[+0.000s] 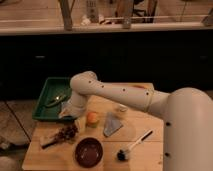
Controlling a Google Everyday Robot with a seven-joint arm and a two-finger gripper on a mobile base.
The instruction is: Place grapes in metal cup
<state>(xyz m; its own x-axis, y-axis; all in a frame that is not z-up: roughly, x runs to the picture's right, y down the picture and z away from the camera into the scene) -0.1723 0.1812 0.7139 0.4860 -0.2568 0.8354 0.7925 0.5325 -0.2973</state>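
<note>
The grapes (pixel 67 132), a dark knobbly bunch, lie on the wooden table (pixel 150 155) near its front left. My gripper (pixel 66 116) is at the end of the white arm, low over the table's left edge, just above and behind the grapes. A silvery-grey tapered thing (pixel 111 125), which looks like the metal cup, is right of the orange fruit (pixel 92 118), about a hand's width right of the grapes.
A green tray (pixel 47 102) with something small in it sits at the table's back left. A pale cup (pixel 120 111) stands behind the grey cup. A dark brown bowl (pixel 89 151) and a brush (pixel 132 146) are at the front.
</note>
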